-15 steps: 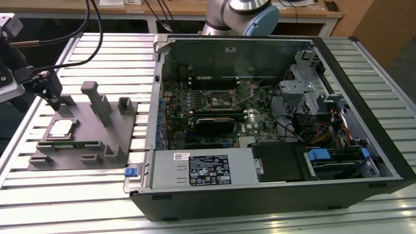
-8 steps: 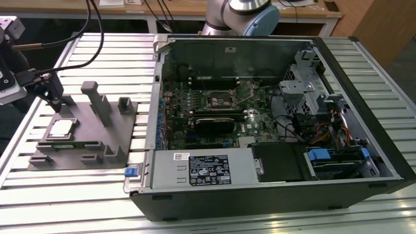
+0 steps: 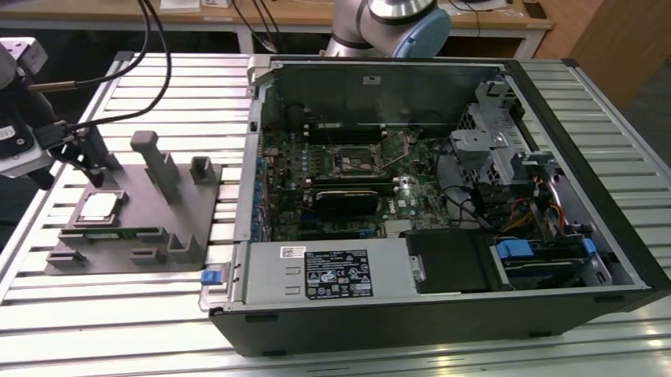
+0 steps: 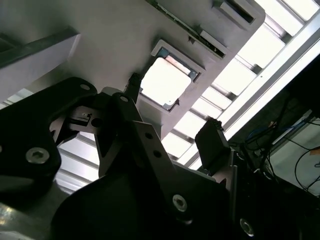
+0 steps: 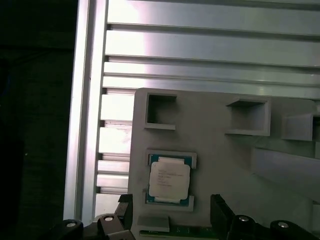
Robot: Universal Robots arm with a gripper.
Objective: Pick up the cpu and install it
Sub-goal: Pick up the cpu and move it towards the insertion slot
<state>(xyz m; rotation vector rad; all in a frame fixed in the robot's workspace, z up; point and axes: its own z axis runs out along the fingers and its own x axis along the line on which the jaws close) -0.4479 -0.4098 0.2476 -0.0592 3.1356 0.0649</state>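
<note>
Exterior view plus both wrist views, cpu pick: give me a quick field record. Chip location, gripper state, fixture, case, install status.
cpu: small flat square chip with silver-white metal top, lying in a pocket of the grey moulded fixture
gripper: dark two-finger gripper, open, holding nothing; fingers spread wider than the chip, close beside it
socket: square motherboard socket inside the open black computer case, looks empty
install: not done
support: slatted aluminium table under fixture and case
</note>
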